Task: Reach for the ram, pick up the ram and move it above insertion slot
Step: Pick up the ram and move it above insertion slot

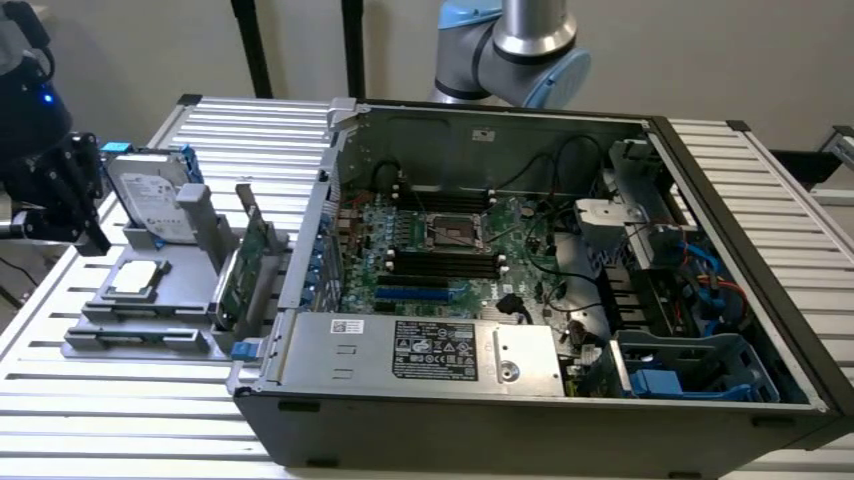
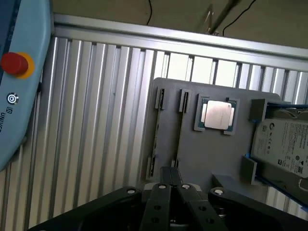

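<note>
Hovering closed tool, ram thin, edge-on, slotted in grey holder

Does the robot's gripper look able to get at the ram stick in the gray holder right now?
Probably yes. The gripper hangs above the gray holder, and nothing lies between it and the ram standing edge-up in its slot. Its fingers are shut, though, so they cannot straddle it as they stand.

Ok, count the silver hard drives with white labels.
1: the silver, white-labelled hard drive stands on edge in the grey plastic holder at the exterior view's left, outside the open computer case. Others may be hidden inside the case.
</note>
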